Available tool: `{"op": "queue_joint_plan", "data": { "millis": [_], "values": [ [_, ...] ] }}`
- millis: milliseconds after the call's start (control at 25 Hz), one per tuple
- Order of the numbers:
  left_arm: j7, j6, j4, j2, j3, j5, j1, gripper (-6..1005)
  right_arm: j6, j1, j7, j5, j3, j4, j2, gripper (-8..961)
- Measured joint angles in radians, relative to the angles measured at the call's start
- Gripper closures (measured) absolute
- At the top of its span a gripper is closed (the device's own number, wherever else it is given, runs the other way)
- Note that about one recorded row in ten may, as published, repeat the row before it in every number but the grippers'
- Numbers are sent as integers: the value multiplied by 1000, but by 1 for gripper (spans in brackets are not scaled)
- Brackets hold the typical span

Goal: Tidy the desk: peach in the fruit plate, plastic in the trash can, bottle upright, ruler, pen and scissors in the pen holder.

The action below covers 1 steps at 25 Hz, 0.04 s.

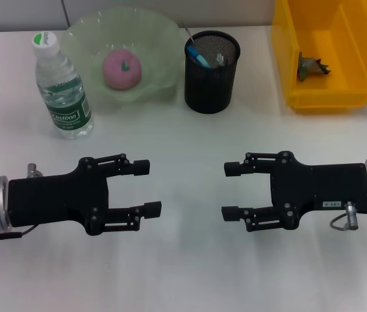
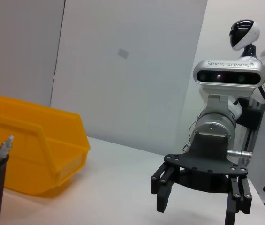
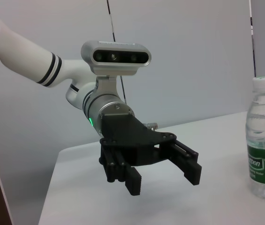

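left end effector and right end effector face each other low at the near side, fingers spread apart, both holding nothing.

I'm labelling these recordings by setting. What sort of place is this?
Probably a lab mock-up of an office desk: a white table against plain wall panels, holding a mesh pen holder, a yellow bin and a fruit plate, with a water bottle alongside.

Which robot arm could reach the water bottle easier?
Probably the left. The bottle stands upright just beyond the open left claw; the open right claw sits nearer the yellow bin.
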Motion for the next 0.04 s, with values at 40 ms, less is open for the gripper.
{"op": "queue_joint_plan", "data": {
  "millis": [40],
  "values": [
    [0,-1,0,0,0,0,0,223,0,1,0,0,0,0,0,188]
  ]
}}
